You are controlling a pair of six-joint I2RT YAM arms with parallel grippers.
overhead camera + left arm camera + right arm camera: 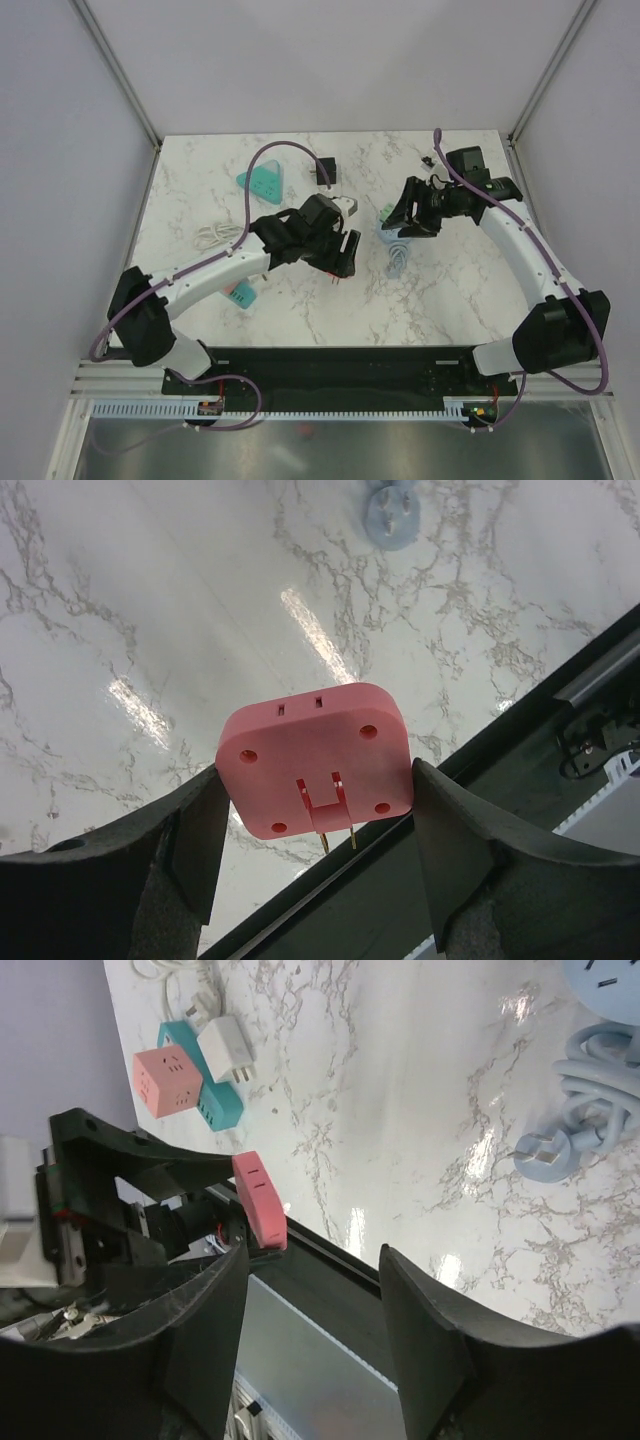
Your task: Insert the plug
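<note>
My left gripper (341,252) is shut on a pink flat plug adapter (315,760), held by its sides above the table with two brass prongs pointing toward the near edge. The adapter shows edge-on in the right wrist view (260,1200). My right gripper (405,216) is open and empty, hovering over a light blue coiled cable (397,256). The cable's plug (545,1155) lies flat on the marble, and a light blue power strip (605,980) is at that view's top corner. The plug also shows in the left wrist view (392,515).
A teal triangular socket (262,182) and a black adapter (323,172) lie at the back. A white cable (213,236) lies on the left. A pink cube socket (165,1080), a teal strip (205,1105) and a white charger (228,1048) sit together near the left arm.
</note>
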